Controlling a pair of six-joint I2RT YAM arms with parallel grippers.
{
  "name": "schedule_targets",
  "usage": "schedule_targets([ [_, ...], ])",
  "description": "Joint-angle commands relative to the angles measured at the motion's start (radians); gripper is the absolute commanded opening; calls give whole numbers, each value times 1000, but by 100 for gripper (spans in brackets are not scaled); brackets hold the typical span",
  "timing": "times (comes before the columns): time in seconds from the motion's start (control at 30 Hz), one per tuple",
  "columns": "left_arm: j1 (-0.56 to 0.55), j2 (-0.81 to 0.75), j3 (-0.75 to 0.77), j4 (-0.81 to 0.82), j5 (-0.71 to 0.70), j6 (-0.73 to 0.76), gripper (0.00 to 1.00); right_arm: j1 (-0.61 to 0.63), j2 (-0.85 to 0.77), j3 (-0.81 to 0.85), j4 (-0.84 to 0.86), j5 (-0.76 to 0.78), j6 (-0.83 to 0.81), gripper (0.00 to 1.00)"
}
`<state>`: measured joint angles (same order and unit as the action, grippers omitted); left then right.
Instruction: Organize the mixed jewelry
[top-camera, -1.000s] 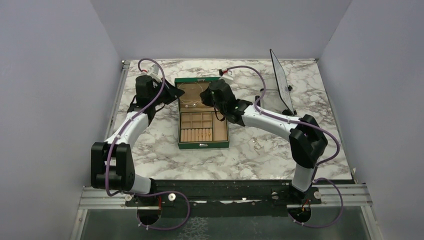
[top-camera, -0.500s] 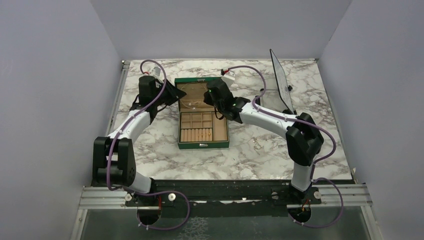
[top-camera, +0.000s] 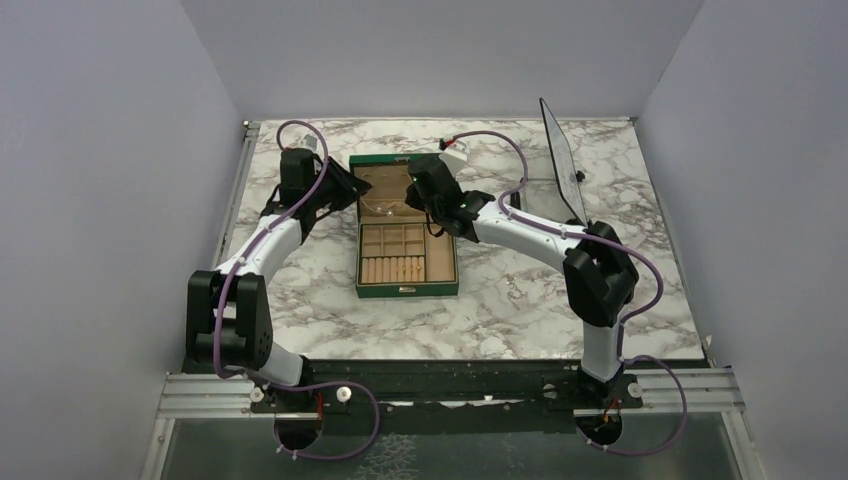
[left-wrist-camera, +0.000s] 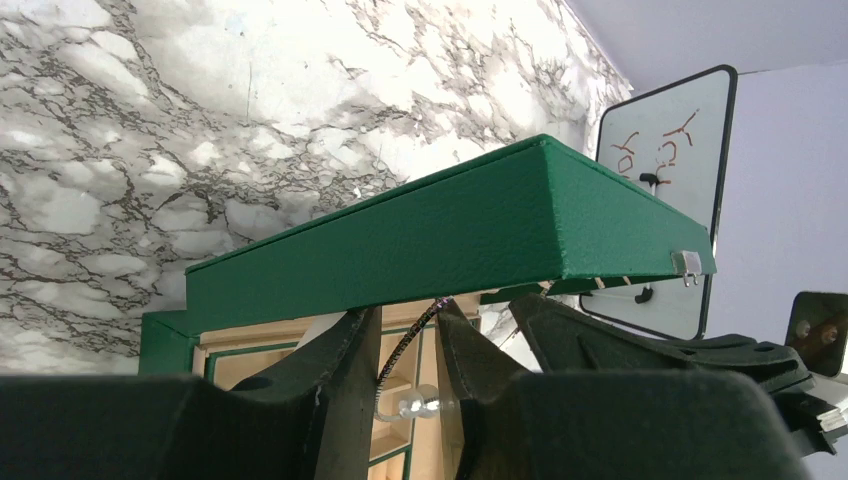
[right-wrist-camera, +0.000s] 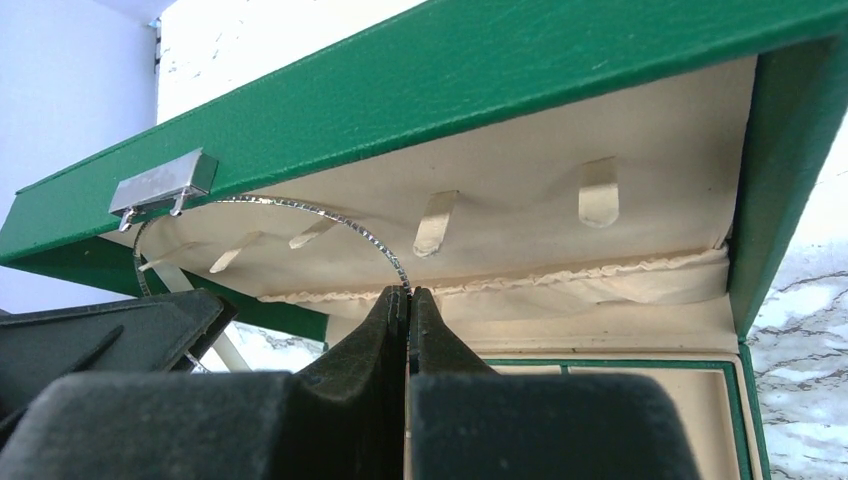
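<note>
A thin silvery chain necklace (right-wrist-camera: 300, 207) hangs in the air in front of the raised lid (left-wrist-camera: 450, 230) of a green rectangular jewellery box (top-camera: 407, 290). The box stands open on a white marble-patterned table (top-camera: 500, 310). The necklace runs crosswise, along the lid's width, between the two arms.

The right gripper (right-wrist-camera: 408, 292) has its fingers pressed together and pinches the chain at their tips. From there the strand arcs up and to the left across the lid's cream lining, past a row of small tabs (right-wrist-camera: 598, 190). It then bends down below the silver clasp plate (right-wrist-camera: 160, 182) on the lid's edge.

The left gripper (left-wrist-camera: 408, 310) sits at the lid's left side, below its edge. Its fingers stand slightly apart. The chain slants down through the gap and curves on to shiny round beads; whether either finger touches it I cannot tell.
</note>
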<state>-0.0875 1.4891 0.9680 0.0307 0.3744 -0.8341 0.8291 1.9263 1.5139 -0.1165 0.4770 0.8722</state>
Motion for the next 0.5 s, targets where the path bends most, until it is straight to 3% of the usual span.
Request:
schedule_targets([
  [0.0, 1, 10, 48, -11, -77, -41, 30, -7, 20, 30, -25, 3, 13, 5],
  [0.27, 0, 32, 83, -80, -102, -75, 37, -12, 20, 32, -44, 0, 24, 9],
  [0.47, 1, 16, 72, -110, -143, -83, 37, -13, 13, 24, -68, -1, 38, 13],
])
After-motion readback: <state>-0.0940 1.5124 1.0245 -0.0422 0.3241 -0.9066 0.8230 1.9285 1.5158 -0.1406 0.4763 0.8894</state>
